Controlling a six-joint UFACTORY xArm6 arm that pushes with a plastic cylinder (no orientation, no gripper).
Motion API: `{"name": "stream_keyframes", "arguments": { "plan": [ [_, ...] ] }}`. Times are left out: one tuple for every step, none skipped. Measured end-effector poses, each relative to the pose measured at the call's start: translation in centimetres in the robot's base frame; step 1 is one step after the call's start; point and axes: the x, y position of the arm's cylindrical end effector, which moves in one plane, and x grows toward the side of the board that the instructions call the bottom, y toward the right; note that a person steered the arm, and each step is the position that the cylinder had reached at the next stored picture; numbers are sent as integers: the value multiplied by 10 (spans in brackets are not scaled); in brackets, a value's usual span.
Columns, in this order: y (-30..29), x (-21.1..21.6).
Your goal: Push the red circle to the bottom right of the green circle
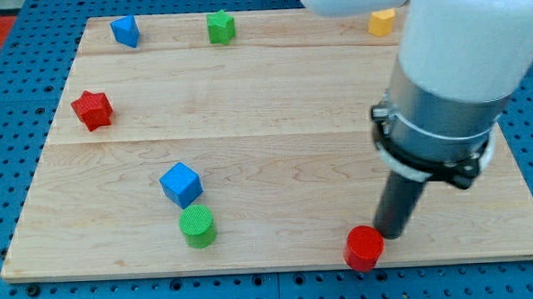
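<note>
The red circle [364, 247] lies near the board's bottom edge, right of centre. The green circle [198, 225] lies far to its left, near the bottom edge, just below a blue cube [181, 184]. My tip [390, 233] is at the end of the dark rod, touching or almost touching the red circle's upper right side. The arm's large grey and white body [444, 97] fills the view's upper right.
A red star [93, 109] lies at the left. A blue block [125, 31] and a green star [221, 26] lie along the top edge. A yellow block [382, 22] lies at the top right, partly hidden by the arm. The wooden board [265, 122] sits on blue pegboard.
</note>
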Motion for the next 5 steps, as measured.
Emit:
{"name": "stream_keyframes", "arguments": {
  "plan": [
    [46, 34],
    [36, 37],
    [-55, 28],
    [-140, 8],
    [-213, -38]
  ]
}}
